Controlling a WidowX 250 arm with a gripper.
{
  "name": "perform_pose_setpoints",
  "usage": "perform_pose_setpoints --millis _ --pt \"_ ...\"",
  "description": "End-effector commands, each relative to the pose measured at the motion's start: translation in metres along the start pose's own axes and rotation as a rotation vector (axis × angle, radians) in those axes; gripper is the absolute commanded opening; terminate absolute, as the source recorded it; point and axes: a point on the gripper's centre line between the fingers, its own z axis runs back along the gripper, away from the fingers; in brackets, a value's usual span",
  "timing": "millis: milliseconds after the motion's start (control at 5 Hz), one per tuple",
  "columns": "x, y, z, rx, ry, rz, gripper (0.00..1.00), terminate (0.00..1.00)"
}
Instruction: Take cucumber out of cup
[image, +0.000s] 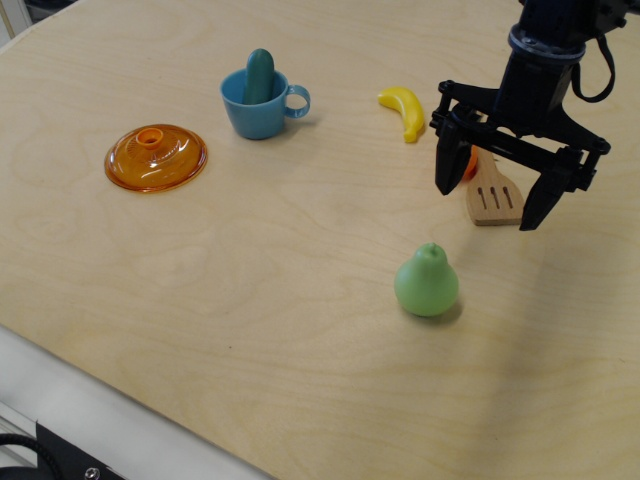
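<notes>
The dark teal-green cucumber (259, 75) stands upright inside the light-blue cup (256, 113), its top sticking out above the rim. The cup sits on the wooden table at the upper left, with its ring handle pointing right. My black gripper (490, 203) hangs at the right side of the table, far to the right of the cup. Its two fingers are spread wide and hold nothing. It hovers over a wooden spatula.
An orange translucent lid (156, 157) lies left of the cup. A yellow banana (404, 111) lies between cup and gripper. A wooden spatula (494, 198) lies under the gripper. A light green pear (427, 282) stands below it. The table's front edge (120, 400) runs along the lower left.
</notes>
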Motion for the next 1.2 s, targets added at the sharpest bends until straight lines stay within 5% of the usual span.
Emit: perform_pose_setpoints --millis 0,600,1000 --pt "0.000 0.000 0.000 0.000 0.000 0.000 1.00 0.00" --pt "0.007 0.086 0.016 0.013 -0.024 0.141 1.00 0.00" --pt "0.008 0.146 0.025 0.018 -0.110 0.160 1.00 0.00"
